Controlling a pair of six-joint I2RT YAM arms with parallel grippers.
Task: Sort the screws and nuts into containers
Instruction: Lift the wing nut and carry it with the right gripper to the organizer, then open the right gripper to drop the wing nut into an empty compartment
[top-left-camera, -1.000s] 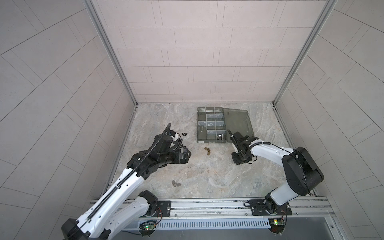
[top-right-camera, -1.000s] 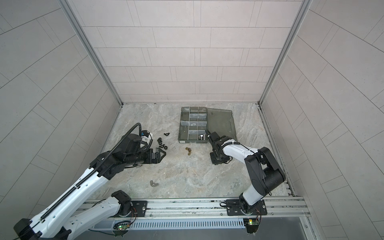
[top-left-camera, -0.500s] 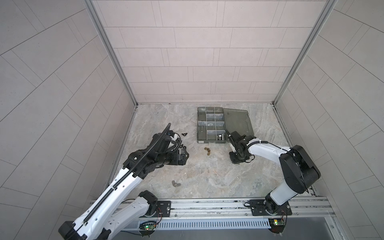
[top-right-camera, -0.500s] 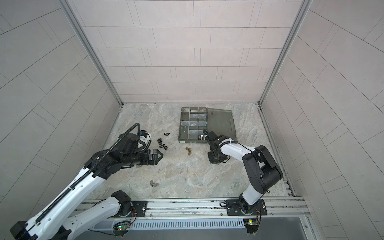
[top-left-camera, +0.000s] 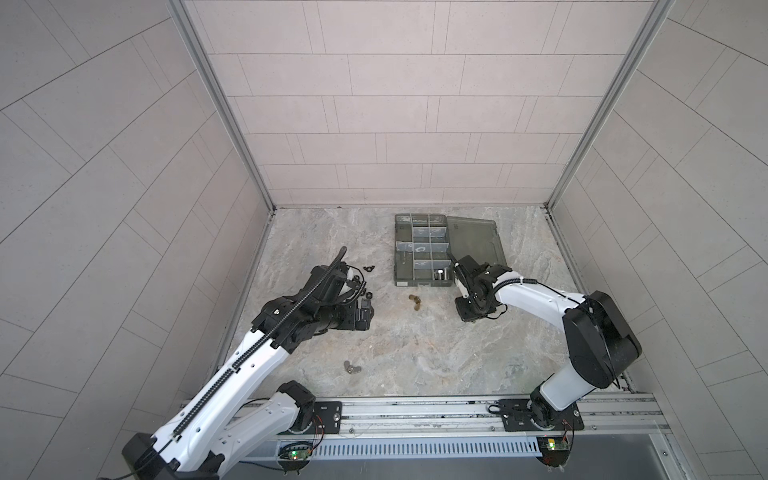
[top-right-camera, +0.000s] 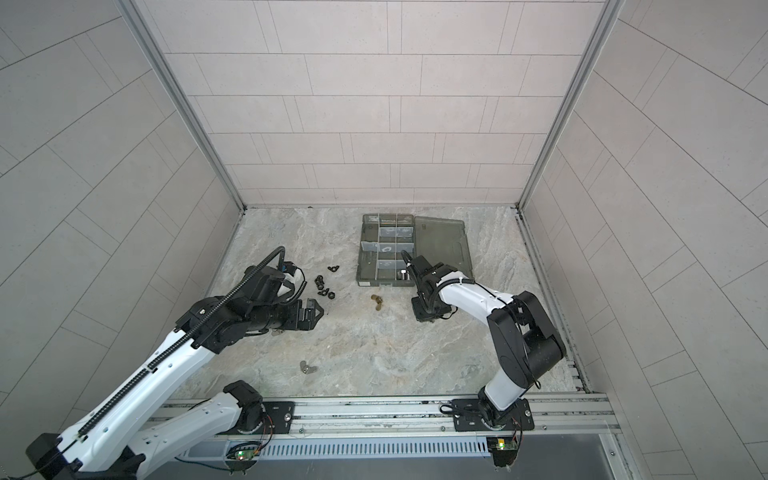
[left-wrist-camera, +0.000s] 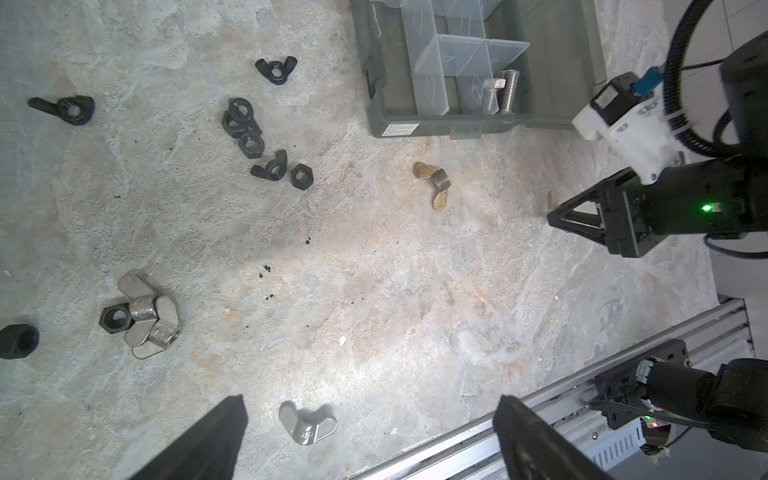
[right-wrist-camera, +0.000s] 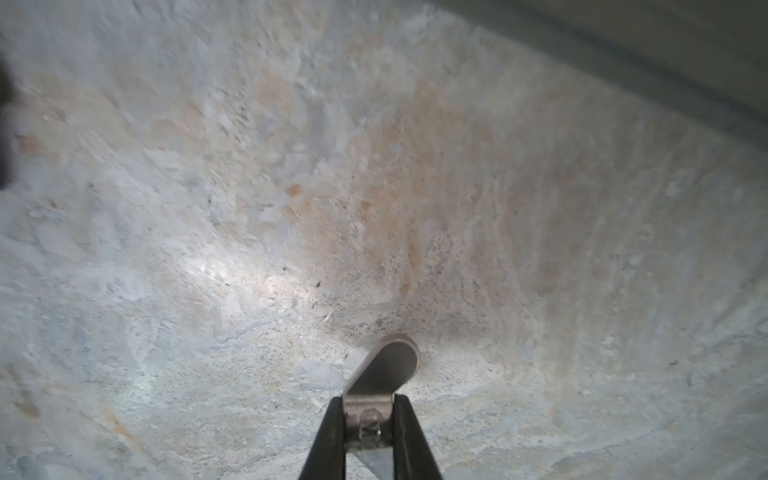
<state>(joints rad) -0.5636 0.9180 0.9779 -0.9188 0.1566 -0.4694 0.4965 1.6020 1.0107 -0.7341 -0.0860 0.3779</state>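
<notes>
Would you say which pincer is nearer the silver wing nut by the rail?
Left: the left pincer hangs just beyond the wing nut; the right pincer is by the organizer.

On the grey marbled table veined with rusty orange, black nuts lie at nine o'clock of the brass-coloured wing nut, a silver wing nut at seven, the smoky-grey box at twelve.
</notes>
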